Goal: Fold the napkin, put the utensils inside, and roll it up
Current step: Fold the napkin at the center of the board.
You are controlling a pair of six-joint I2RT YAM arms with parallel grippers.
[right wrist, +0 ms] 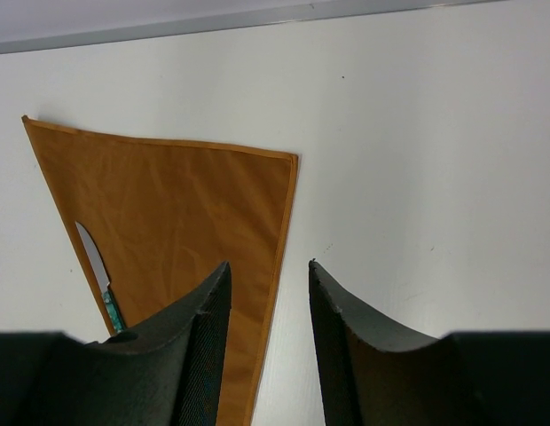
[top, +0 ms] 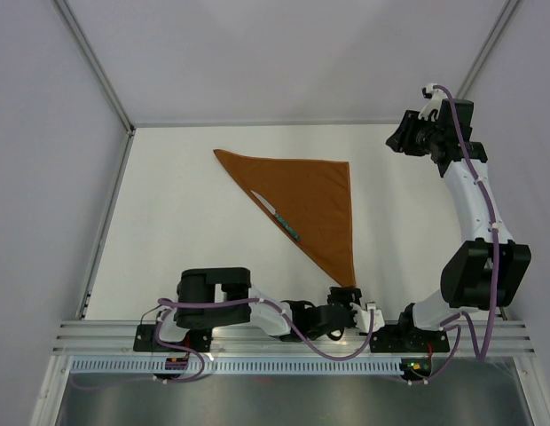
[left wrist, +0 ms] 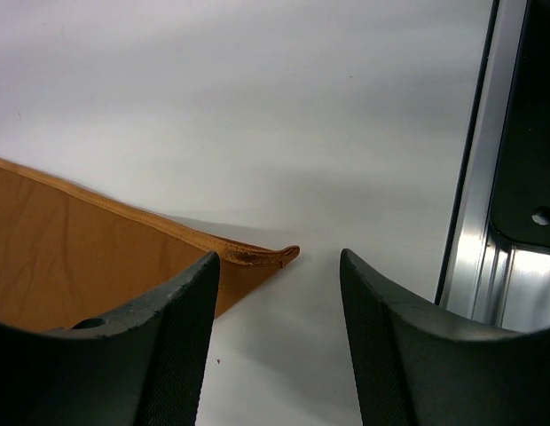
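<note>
napkin (top: pixel 302 200): limp, light folded cloth; pinch its hemmed corner, lower centre.
utensil (top: pixel 277 216): thin, stiff, likely slides.
left fingers (left wrist: pixel 177 311): apart by that corner, empty.
right fingers (right wrist: pixel 346 319): apart, empty.

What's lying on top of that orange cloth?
A knife with a silver blade and teal handle lies on the napkin, along its long edge. Anything underneath the cloth or between its layers is covered and cannot be seen.

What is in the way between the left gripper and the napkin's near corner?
Nothing visible. The napkin has its corner on the bare table just ahead of the left gripper, whose jaws stand open; the knife lies farther up the cloth.
</note>
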